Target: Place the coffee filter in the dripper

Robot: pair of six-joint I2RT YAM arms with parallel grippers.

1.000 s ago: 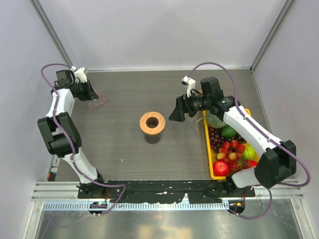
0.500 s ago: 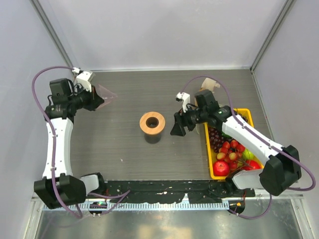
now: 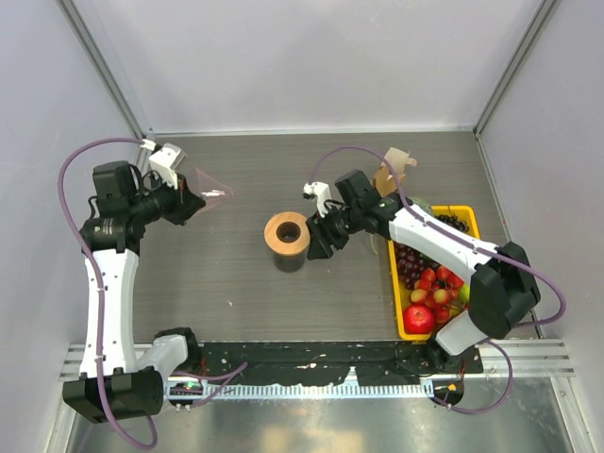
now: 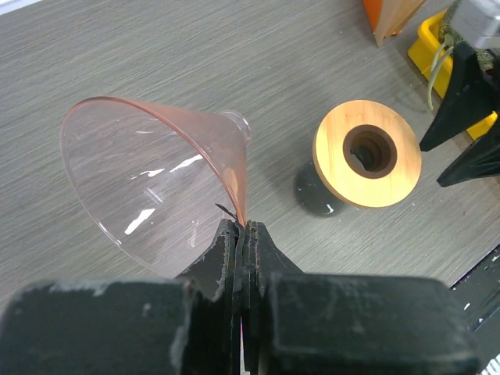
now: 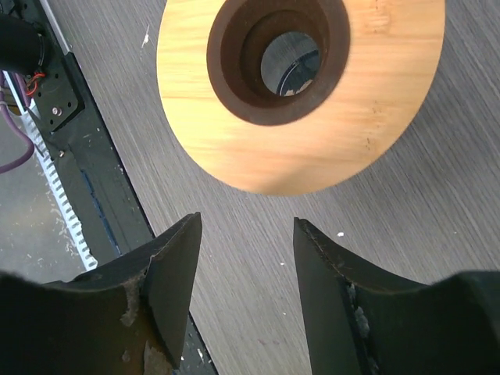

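The dripper (image 3: 276, 236) stands mid-table: a round orange-brown wooden collar (image 4: 332, 156) with a dark centre hole, on a dark glass base. My left gripper (image 3: 192, 204) hangs above the table to its left, shut on the rim of a clear pink-tinted cone funnel (image 4: 156, 180) whose mouth faces the wrist camera. My right gripper (image 3: 317, 242) is open just right of the dripper, nothing between its fingers; the collar (image 5: 234, 141) lies right ahead of the tips (image 5: 246, 221). A single coffee filter is out of view.
A yellow tray (image 3: 390, 274) full of fruit lies at the right, under my right arm. Behind it stands a tan holder with a bunch of brown paper filters (image 3: 392, 170). White walls close in the table's back and sides.
My left gripper raised the clear pink cone it already held and carried it toward the middle. My right gripper moved left up to the dripper, and its jaws narrowed.
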